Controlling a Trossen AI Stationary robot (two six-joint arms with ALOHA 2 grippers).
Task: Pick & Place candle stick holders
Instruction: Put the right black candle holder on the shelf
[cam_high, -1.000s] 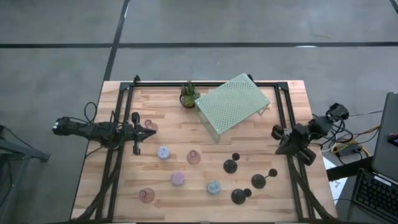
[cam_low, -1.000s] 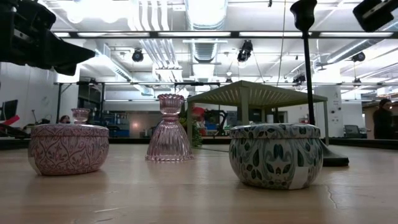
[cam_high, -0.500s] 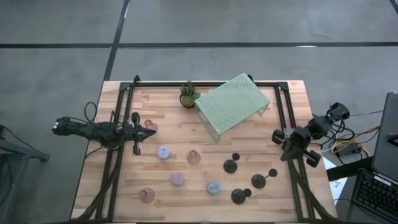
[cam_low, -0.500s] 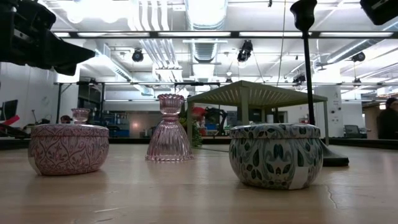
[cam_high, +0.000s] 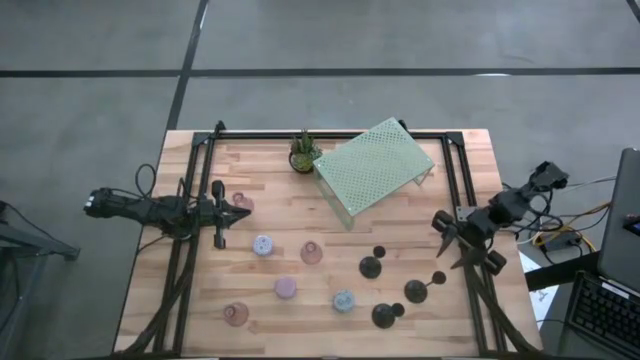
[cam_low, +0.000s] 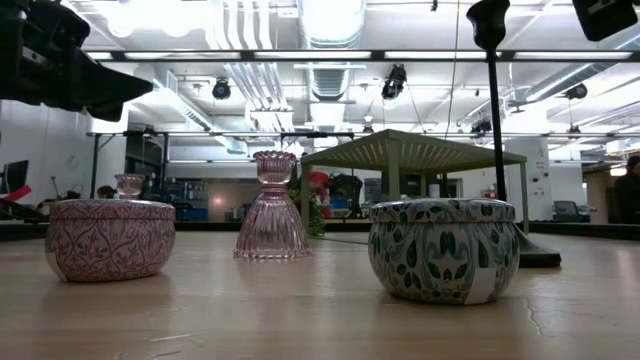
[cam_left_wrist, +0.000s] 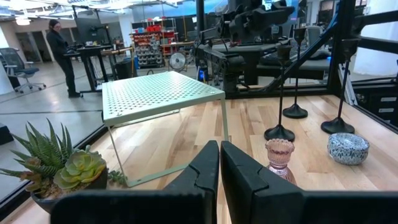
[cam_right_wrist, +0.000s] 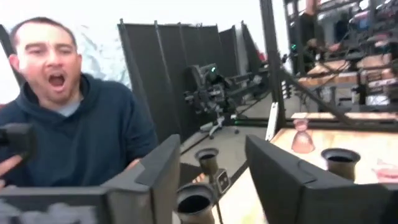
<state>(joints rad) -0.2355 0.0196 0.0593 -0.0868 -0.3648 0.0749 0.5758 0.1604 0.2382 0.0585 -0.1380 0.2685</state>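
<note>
Step in hand: judged to be the right hand (cam_high: 447, 240) lining up on the black holders; nothing gripped yet.
Right hand: hung at the right middle of the high view, over the rail at the edge of the surface (cam_high: 250, 280), fingers spread apart and empty.
Left hand (cam_high: 240, 212): waited at the left middle of the high view, fingers pressed together on nothing, tip just beside a pink glass cup (cam_high: 238, 203).
Black holders: stood upright in the lower right of the high view, the nearest black holder (cam_high: 416, 290) just below and left of the right hand, another black holder (cam_high: 371, 266) further left, the third black holder (cam_high: 382, 316) lowest.
Other holders: lilac holder (cam_high: 263, 244), pink holder (cam_high: 286, 288) and blue holder (cam_high: 343, 301) sat along the lower middle, with two more glass cups (cam_high: 311, 253) among them.
Grasp advice: best taken with the thin stem centred between the spread fingers, gripped low near the round base to stop it swinging.
Approach advice: best made from the right side, wrist level, clear of the neighbouring stems.
Lift advice: straight up before any sideways travel; the three bases stood near each other.
Risk: tall and narrow, so likely to tip from an off-centre nudge.
Keep clear of: green platform (cam_high: 375, 165) and potted plant (cam_high: 303, 152) at upper centre.
</note>
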